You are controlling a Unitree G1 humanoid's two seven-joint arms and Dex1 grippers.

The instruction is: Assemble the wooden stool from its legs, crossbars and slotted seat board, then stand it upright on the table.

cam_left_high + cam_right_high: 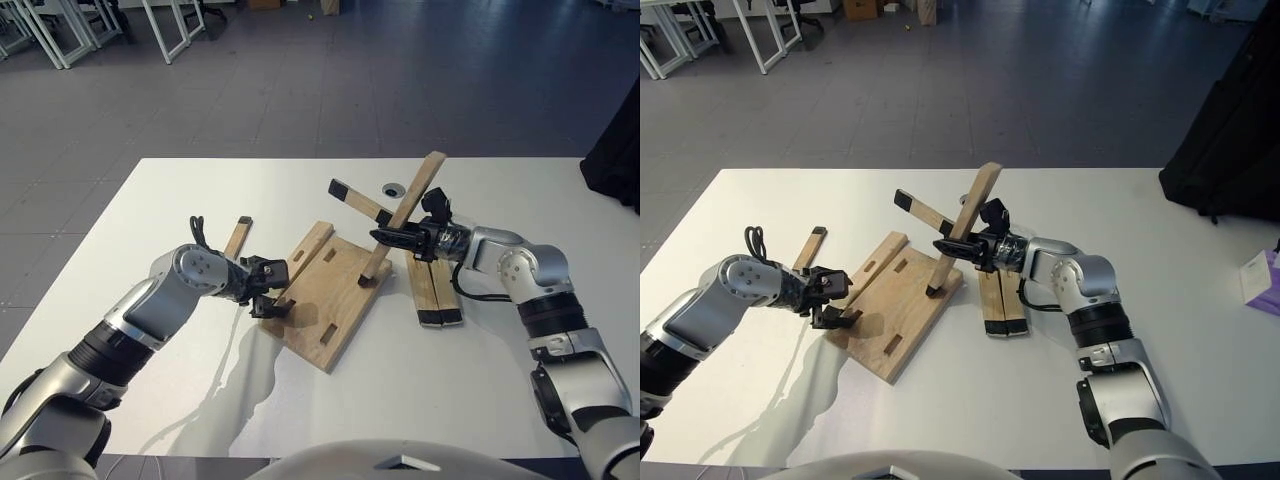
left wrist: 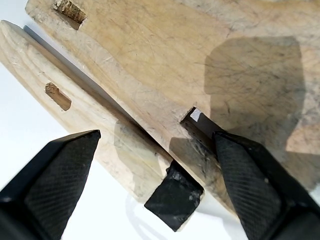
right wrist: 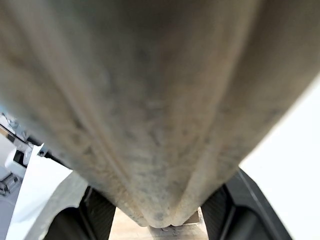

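Closest in, the white bench [image 1: 150,200] is matte, with soft shadows on its front part. The left gripper [image 1: 272,298] hovers at the near-left corner of the seat board [image 1: 330,300]. Its fingers [image 2: 60,175] are spread wide with nothing between them, one over the board and the other out over the bench. A slotted bar [image 1: 310,245] with a black end cap lies right along that edge of the board. The board itself lies flat near the middle of the bench, turned at an angle, rough side up with its slots showing.

A bit farther back, the right gripper [image 1: 395,238] has its fingers [image 3: 100,215] clamped on a leg [image 1: 405,215]. That leg stands tilted, with its lower end just over the board near the right edge. Just right of the board, two more legs [image 1: 432,290] lie side by side on the bench, black tips toward the front.

Behind the held leg, a black-tipped bar [image 1: 360,202] crosses it at a slant, and I honestly can't tell if they're joined. Off to the far left lies a short stick [image 1: 238,236] on its own. There's a round cable hole [image 1: 393,188] in the bench beyond that.

The room behind has a grey tiled floor [image 1: 300,80], white desk frames [image 1: 60,30] at the back and a black cover [image 1: 1230,120] on the right.
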